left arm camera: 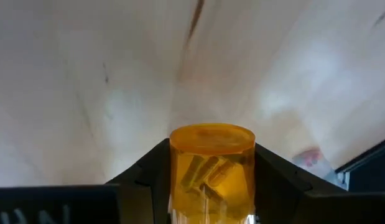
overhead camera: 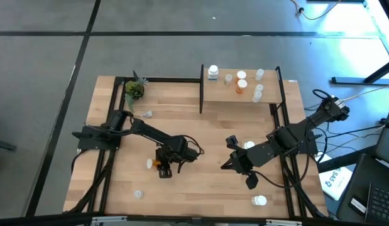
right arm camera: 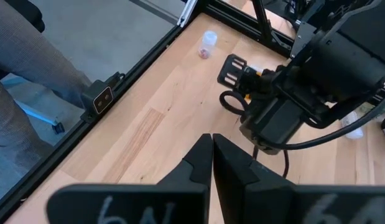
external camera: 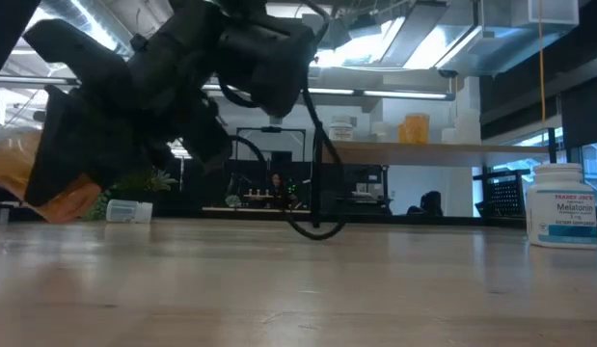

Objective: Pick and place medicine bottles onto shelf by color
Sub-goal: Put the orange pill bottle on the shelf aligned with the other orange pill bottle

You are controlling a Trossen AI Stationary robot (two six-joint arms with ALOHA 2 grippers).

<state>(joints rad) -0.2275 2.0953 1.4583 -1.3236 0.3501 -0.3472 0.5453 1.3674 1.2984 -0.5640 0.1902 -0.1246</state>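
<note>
Orange bottle's [left arm camera: 212, 171] cap end cut off

Legible text: white bottle [external camera: 561, 204] at the tabletop's right edge in the low view, label reads "TRADER JOE'S" and "Melatonin", smaller print below unreadable; white paper [overhead camera: 333, 181] beyond the tabletop's right edge in the high view carries large dark characters, not decipherable.

A translucent orange cylindrical pill bottle [left arm camera: 212, 171] is seen against a pale light-wood tabletop [left arm camera: 86, 93]; black gripper fingers [left arm camera: 145, 177] flank it.
</note>
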